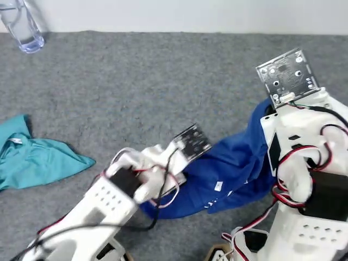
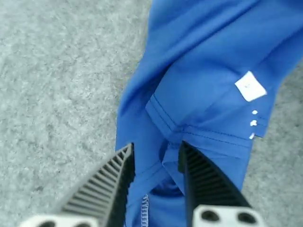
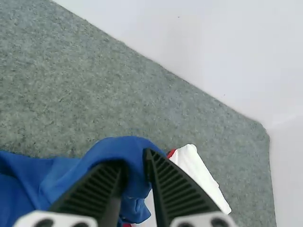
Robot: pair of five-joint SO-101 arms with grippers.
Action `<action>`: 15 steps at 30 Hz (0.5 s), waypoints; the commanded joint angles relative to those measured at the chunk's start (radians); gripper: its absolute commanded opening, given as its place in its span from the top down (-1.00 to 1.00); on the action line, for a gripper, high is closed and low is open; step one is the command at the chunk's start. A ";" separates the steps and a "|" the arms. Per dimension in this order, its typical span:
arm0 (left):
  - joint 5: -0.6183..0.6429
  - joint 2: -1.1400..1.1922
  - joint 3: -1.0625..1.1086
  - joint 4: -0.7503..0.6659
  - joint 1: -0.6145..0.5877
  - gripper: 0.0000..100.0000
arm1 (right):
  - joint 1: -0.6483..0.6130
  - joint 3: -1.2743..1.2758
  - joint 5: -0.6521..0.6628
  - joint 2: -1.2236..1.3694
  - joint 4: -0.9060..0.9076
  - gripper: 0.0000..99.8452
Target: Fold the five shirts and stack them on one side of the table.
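The right arm holds a blue shirt point(image 1: 234, 163) over the grey table point(image 1: 136, 81), the cloth trailing beneath the left arm near the front edge. In the left wrist view the left gripper point(image 2: 156, 146) is above the shirt, jaws apart and empty with fabric below them. In the right wrist view the right gripper point(image 3: 133, 158) is clamped on a hump of the same shirt, raised off the table, with the white wall point(image 3: 213, 47) beyond.

Much is hidden. From the high view each wrist's circuit board and white housing cover the fingers, and the right arm point(image 1: 304, 179) blocks the shirt's far end. The left arm point(image 1: 109, 196) overlaps its near edge. Sleeves and collar cannot be made out in the crumple. A teal shirt point(image 1: 38, 157) lies rumpled, well apart at the table's left side, cut off by the frame. A clear glass point(image 1: 24, 30) at the back left corner is cut off at the top. Beside the right gripper sits a white shape with a red edge point(image 3: 194, 170); what it is cannot be told.

A small white tag point(image 2: 250, 86) is sewn on the blue shirt, with tiny white marks point(image 2: 253, 123) below it; none is legible. The teal shirt also carries a white label point(image 1: 16, 141), too small to read.
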 commanded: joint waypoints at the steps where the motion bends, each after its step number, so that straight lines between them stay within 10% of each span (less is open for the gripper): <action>1: -0.017 0.166 -0.119 0.002 0.034 0.70 | -0.012 -0.003 -0.012 -0.010 0.001 0.98; 15: -0.021 0.512 -0.314 0.002 0.057 0.70 | -0.005 -0.003 -0.011 -0.010 0.002 0.98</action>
